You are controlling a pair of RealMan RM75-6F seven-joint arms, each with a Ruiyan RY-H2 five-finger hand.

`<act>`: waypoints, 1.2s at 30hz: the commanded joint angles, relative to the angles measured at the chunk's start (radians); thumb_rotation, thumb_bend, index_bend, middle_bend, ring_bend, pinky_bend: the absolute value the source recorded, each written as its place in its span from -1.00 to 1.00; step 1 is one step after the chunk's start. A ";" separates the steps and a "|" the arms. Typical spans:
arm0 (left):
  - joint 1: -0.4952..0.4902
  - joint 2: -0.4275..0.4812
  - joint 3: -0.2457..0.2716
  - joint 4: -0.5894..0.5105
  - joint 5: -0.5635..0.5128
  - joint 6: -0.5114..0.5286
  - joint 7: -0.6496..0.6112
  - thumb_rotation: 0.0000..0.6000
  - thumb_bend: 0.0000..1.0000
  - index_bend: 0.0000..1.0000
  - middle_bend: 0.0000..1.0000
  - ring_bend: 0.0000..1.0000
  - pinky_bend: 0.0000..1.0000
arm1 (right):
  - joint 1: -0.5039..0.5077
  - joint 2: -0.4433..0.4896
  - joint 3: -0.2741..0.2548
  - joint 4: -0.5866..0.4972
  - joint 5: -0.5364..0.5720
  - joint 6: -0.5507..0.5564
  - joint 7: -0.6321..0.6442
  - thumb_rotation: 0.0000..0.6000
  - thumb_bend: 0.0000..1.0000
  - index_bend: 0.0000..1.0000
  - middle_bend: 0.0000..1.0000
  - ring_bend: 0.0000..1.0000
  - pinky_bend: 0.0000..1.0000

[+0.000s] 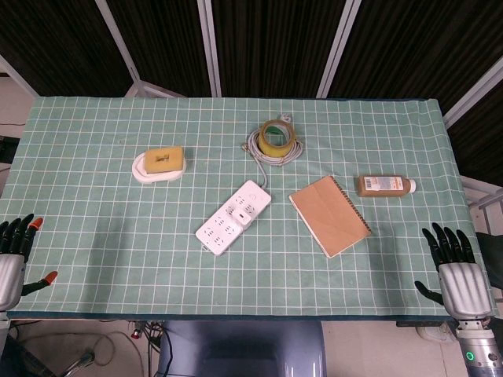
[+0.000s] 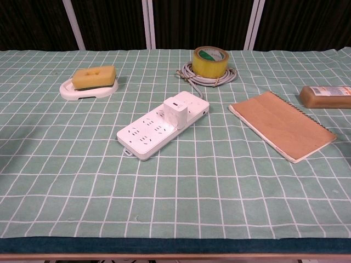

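Both hands sit open and empty; right hand (image 1: 457, 271) is nearest the notebook (image 1: 329, 214), which angles up-left of it, left hand (image 1: 14, 259) well apart.

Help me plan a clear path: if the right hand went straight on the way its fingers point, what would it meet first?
Probably the brown bottle, at its white-capped end: the right hand points up and slightly left, towards it.
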 commanded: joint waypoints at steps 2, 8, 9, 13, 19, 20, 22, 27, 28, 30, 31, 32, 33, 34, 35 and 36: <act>-0.003 -0.002 0.000 0.001 -0.004 -0.008 0.002 1.00 -1.00 -1.00 -1.00 -1.00 -1.00 | 0.000 -0.001 0.002 0.001 0.002 0.000 -0.003 1.00 -0.67 -1.00 -1.00 -1.00 -1.00; -0.003 -0.001 0.001 0.000 -0.003 -0.012 -0.001 1.00 -1.00 -1.00 -1.00 -1.00 -1.00 | -0.001 0.001 0.005 0.002 0.007 0.003 0.004 1.00 -0.67 -1.00 -1.00 -1.00 -1.00; -0.003 0.000 0.001 -0.001 -0.003 -0.011 -0.002 1.00 -1.00 -1.00 -1.00 -1.00 -1.00 | -0.001 0.001 0.005 0.001 0.005 0.003 0.006 1.00 -0.67 -1.00 -1.00 -1.00 -1.00; -0.002 0.003 -0.001 -0.007 -0.002 -0.006 -0.008 1.00 -1.00 -1.00 -1.00 -1.00 -1.00 | 0.000 -0.001 0.002 0.002 -0.005 0.007 0.003 1.00 -0.67 -1.00 -1.00 -1.00 -1.00; -0.003 0.006 0.006 -0.005 0.005 -0.011 -0.003 1.00 -1.00 -1.00 -1.00 -1.00 -1.00 | 0.002 -0.008 0.001 0.011 -0.008 0.006 -0.002 1.00 -0.67 -1.00 -1.00 -1.00 -1.00; -0.003 0.005 0.006 -0.005 0.006 -0.010 -0.003 1.00 -1.00 -1.00 -1.00 -1.00 -1.00 | 0.001 -0.009 0.001 0.012 -0.008 0.007 -0.002 1.00 -0.67 -1.00 -1.00 -1.00 -1.00; -0.004 0.003 0.006 -0.003 0.011 -0.008 -0.002 1.00 -1.00 -1.00 -1.00 -1.00 -1.00 | 0.001 -0.010 0.001 0.013 -0.008 0.007 -0.001 1.00 -0.67 -1.00 -1.00 -1.00 -1.00; -0.006 0.003 0.006 -0.004 0.017 -0.005 0.003 1.00 -1.00 -1.00 -1.00 -1.00 -1.00 | 0.004 -0.012 0.002 0.016 -0.007 0.003 -0.002 1.00 -0.67 -1.00 -1.00 -1.00 -1.00; -0.007 0.003 0.006 -0.005 0.018 -0.005 0.005 1.00 -1.00 -1.00 -1.00 -1.00 -1.00 | 0.004 -0.013 0.002 0.017 -0.006 0.002 -0.003 1.00 -0.67 -1.00 -1.00 -1.00 -1.00; -0.008 0.001 0.008 -0.007 0.023 -0.005 0.011 1.00 -0.98 -1.00 -1.00 -1.00 -1.00 | 0.005 -0.014 0.004 0.019 -0.002 0.000 -0.002 1.00 -0.67 -1.00 -1.00 -1.00 -1.00; -0.009 -0.001 0.009 -0.008 0.025 -0.005 0.016 1.00 -0.97 -1.00 -1.00 -1.00 -1.00 | 0.006 -0.014 0.005 0.021 -0.001 -0.001 0.001 1.00 -0.67 -1.00 -1.00 -1.00 -1.00; -0.011 -0.002 0.010 -0.008 0.028 -0.008 0.022 1.00 -0.96 -1.00 -1.00 -1.00 -1.00 | 0.007 -0.016 0.007 0.025 0.000 -0.002 0.007 1.00 -0.67 -1.00 -1.00 -1.00 -1.00; -0.018 -0.003 0.010 -0.010 0.029 -0.016 0.032 1.00 -0.95 -1.00 -1.00 -1.00 -1.00 | 0.010 -0.018 0.009 0.032 0.002 -0.005 0.018 1.00 -0.67 -1.00 -1.00 -1.00 -1.00; -0.023 -0.002 0.008 -0.012 0.029 -0.024 0.039 1.00 -0.93 -1.00 -1.00 -1.00 -1.00 | 0.012 -0.019 0.010 0.037 0.003 -0.007 0.024 1.00 -0.67 -1.00 -1.00 -1.00 -1.00; -0.029 0.000 0.006 -0.017 0.029 -0.031 0.047 1.00 -0.89 -1.00 -1.00 -1.00 -1.00 | 0.014 -0.019 0.013 0.042 0.005 -0.011 0.024 1.00 -0.67 -1.00 -1.00 -1.00 -1.00; -0.037 0.002 0.001 -0.025 0.031 -0.036 0.054 1.00 -0.82 -1.00 -1.00 -1.00 -1.00 | 0.017 -0.018 0.015 0.043 0.007 -0.014 0.022 1.00 -0.67 -1.00 -1.00 -1.00 -1.00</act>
